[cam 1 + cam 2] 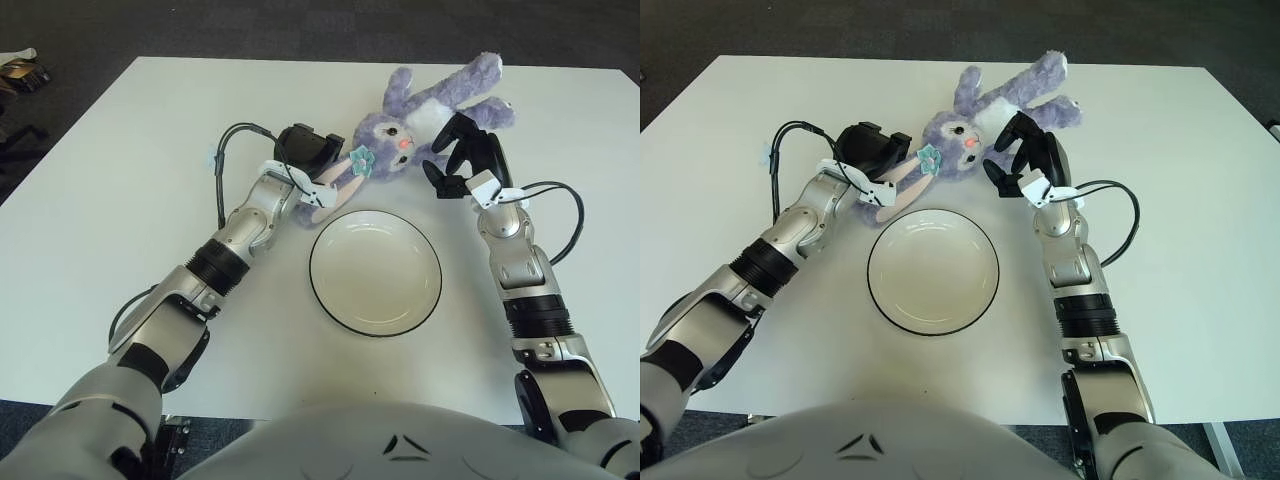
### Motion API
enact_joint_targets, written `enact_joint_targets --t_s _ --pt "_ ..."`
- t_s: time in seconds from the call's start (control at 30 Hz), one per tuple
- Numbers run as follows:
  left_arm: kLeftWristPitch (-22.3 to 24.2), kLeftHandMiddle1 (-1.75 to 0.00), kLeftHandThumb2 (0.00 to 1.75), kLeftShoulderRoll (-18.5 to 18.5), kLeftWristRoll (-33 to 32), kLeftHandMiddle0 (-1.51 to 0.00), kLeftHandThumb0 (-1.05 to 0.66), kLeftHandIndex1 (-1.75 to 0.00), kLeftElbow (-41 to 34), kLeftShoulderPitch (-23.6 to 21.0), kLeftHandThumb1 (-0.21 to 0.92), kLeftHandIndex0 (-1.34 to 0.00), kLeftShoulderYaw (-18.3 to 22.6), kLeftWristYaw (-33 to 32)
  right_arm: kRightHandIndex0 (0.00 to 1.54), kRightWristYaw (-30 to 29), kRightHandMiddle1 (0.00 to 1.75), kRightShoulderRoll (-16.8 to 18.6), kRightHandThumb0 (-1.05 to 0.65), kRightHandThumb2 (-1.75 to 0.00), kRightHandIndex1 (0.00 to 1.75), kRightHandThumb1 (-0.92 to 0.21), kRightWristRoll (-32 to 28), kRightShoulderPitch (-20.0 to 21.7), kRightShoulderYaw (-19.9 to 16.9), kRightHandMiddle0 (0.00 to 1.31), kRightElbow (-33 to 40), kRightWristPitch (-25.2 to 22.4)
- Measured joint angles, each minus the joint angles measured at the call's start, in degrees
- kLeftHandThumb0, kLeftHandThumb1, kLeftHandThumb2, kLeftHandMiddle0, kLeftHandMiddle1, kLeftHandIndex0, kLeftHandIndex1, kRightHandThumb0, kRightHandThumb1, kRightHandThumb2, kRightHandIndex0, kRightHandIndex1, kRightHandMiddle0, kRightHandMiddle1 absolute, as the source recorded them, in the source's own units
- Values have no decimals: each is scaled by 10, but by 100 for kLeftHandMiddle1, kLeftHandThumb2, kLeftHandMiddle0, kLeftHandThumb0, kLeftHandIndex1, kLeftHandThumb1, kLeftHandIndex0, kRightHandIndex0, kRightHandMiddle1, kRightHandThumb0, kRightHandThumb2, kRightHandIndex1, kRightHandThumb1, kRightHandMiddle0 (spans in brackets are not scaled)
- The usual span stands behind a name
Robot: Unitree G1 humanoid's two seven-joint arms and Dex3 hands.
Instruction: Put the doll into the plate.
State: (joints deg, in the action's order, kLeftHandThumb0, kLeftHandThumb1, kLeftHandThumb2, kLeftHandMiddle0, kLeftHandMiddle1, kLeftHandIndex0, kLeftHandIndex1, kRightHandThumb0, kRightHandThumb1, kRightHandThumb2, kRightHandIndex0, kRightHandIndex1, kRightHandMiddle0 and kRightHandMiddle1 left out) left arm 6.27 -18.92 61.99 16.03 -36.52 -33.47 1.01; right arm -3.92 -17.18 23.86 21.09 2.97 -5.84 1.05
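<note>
On the white surface [120,180], near its far edge and toward the right: one purple plush rabbit doll [425,110], lying flat, head toward the robot and legs pointing to the far right corner. White belly patch, pink nose, a small teal flower at the base of one ear. One long ear with pale pink lining trails down and left from the head.

Just nearer than the doll, centre of the surface: one round white plate [375,271] with a thin dark rim, nothing in it. The doll lies wholly outside the plate; its head is near the plate's far rim and the trailing ear ends just beside the rim's left side.

Left robot hand [308,152]: black, at the left side of the doll's head, its fingers closed around the trailing ear. A black cable loops from the wrist over the surface.

Right robot hand [462,150]: black, at the right side of the doll's head and body, fingers [1013,128] spread and curved toward the plush, nothing gripped; whether the tips touch the plush cannot be told. A black cable arcs out to the right of the forearm.

Beyond the surface: dark carpet floor [250,25].
</note>
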Motion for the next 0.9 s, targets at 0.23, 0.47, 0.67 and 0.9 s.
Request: enact_joint_targets --t_s 0.23,0.47,0.67,0.9 --pt "-5 -175 155 -1 -1 -65 0 -173 -2 1 11 -65 1 -7 38 0 169 -27 -1 -73 151 -71 43 23 21 31 -21 6" --pt "-8 -175 154 -2 -5 -65 0 -173 -4 5 12 -64 1 -15 21 -13 152 -62 -36 -80 131 -56 96 51 47 24 -56 23" --pt "-8 -175 155 -2 -7 -65 0 -173 -6 10 11 -65 3 -21 14 -16 141 -77 -43 -109 124 -27 119 68 63 3 -72 32" --pt "-17 -175 156 -4 -5 -66 0 -173 -6 10 10 -65 3 -33 6 13 126 -93 -41 -114 115 -21 140 81 78 0 -73 25"
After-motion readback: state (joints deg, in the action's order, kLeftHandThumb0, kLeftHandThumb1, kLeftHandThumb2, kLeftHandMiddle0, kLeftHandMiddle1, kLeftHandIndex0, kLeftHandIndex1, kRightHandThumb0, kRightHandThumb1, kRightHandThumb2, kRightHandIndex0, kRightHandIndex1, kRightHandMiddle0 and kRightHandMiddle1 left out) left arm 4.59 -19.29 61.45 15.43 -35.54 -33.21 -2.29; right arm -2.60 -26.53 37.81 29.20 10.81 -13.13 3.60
